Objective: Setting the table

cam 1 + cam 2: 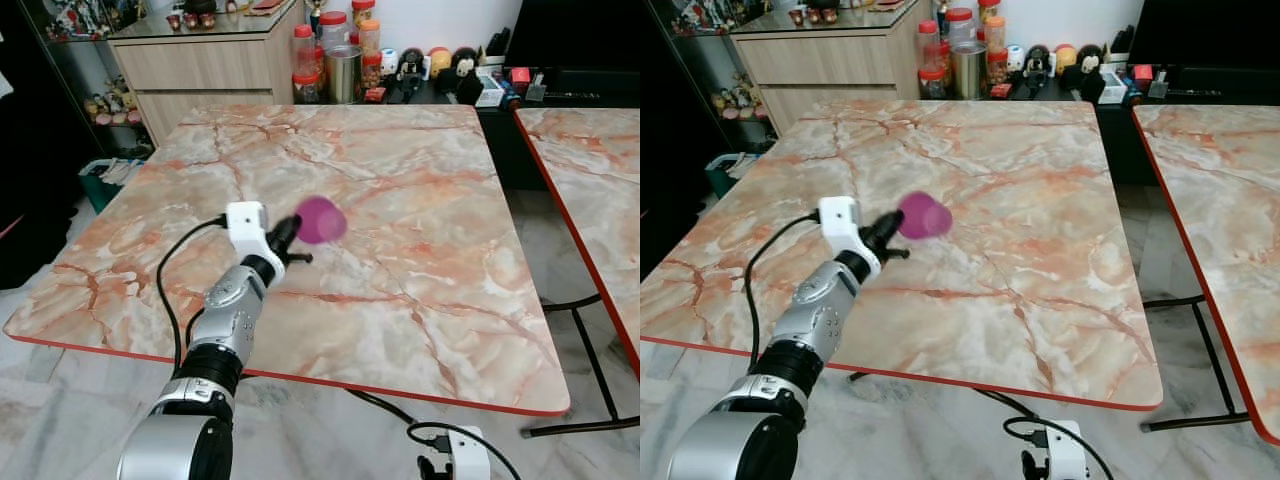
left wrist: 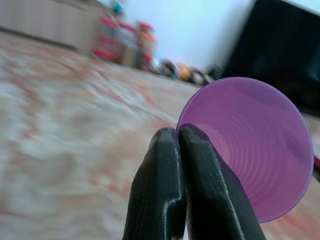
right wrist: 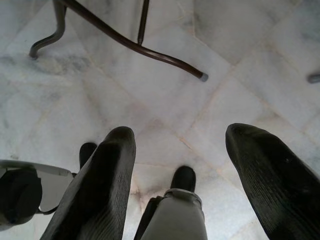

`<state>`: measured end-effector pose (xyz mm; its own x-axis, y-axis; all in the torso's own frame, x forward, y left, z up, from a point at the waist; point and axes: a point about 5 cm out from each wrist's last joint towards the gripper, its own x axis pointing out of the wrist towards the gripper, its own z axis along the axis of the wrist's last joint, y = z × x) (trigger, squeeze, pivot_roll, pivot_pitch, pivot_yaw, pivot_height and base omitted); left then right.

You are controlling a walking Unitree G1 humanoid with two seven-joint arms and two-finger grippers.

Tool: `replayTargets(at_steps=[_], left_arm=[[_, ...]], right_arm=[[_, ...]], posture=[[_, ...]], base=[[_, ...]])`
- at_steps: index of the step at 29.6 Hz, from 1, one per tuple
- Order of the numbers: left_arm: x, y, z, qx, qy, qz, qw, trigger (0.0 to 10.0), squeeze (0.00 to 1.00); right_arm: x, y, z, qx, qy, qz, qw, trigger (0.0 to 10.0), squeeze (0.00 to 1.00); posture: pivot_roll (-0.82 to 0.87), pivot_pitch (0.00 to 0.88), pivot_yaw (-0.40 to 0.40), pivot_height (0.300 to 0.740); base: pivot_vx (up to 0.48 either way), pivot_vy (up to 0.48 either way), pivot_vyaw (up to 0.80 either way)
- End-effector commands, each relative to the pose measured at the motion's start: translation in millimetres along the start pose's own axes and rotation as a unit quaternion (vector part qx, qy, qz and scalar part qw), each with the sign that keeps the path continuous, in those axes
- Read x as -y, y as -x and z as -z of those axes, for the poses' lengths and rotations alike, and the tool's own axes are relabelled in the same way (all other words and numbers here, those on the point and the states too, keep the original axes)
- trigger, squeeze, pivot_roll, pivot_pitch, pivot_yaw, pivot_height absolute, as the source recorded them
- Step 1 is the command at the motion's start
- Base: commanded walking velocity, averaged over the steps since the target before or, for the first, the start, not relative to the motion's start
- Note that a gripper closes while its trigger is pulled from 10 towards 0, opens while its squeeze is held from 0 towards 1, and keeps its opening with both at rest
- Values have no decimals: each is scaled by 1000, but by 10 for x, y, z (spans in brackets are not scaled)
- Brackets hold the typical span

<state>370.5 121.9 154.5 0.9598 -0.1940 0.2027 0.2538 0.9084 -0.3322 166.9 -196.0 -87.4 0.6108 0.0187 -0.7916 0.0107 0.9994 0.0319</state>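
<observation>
The robot's left gripper [image 1: 290, 232] reaches out over the near left part of a marble-patterned counter [image 1: 400, 190], holding a purple plastic cup [image 1: 320, 219] in the air above the pink-veined top. The cup is tilted on its side, its open mouth turned back toward the wrist. In the left wrist view the two black fingers [image 2: 197, 190] are pressed together on the rim of the cup [image 2: 255, 150], pinching the thin wall between them, with the ribbed inside of the cup in plain sight. The silver left arm [image 1: 225, 330] rises from the bottom edge of the head view, a black cable [image 1: 175, 270] looping beside it.

The right gripper [image 3: 180, 175] hangs low beside the robot, below the counter's front edge, pointing down at a pale tiled floor [image 3: 150, 100]. Its fingers [image 3: 100, 190] are spread wide apart with nothing between them, and a black-tipped grey post and a curved dark metal leg [image 3: 130, 42] of the counter are visible beyond them.

At the far edge of the counter stand red-lidded jars [image 1: 320, 50], a metal canister [image 1: 343, 72] and a row of small figurines [image 1: 440, 65] on a dark shelf. A wooden cabinet [image 1: 200, 65] stands at the far left, and a second marble-patterned counter [image 1: 590, 180] sits just to the right.
</observation>
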Motion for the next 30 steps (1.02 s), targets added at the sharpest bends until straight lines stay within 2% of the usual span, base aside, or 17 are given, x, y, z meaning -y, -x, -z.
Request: replayTargets(at_steps=[1,7,12,14,30], left_arm=[[-127,91,-19,28,-5,-45,999,10000,0],[-198,179,-91,69,-31,-71,995,10000,0],[-246,182,-150,83,-54,-84,991,10000,0],[-275,180,-170,86,-59,-90,990,10000,0],[-306,172,-207,96,-56,-106,988,10000,0]], right_arm=[[-1,-3,-6,1,-15,8,1000,10000,0],[64,18,74,-17,-39,39,998,10000,0],[31,36,158,-33,-15,25,999,10000,0],[38,37,159,-31,-23,30,999,10000,0],[61,20,86,-24,-25,31,999,10000,0]], posture=[[46,0,53,740],[54,0,40,740],[57,0,37,740],[56,0,37,740],[59,0,22,740]], base=[[0,0,0],[0,0,0],[0,-322,0],[0,-409,0],[0,-439,0]])
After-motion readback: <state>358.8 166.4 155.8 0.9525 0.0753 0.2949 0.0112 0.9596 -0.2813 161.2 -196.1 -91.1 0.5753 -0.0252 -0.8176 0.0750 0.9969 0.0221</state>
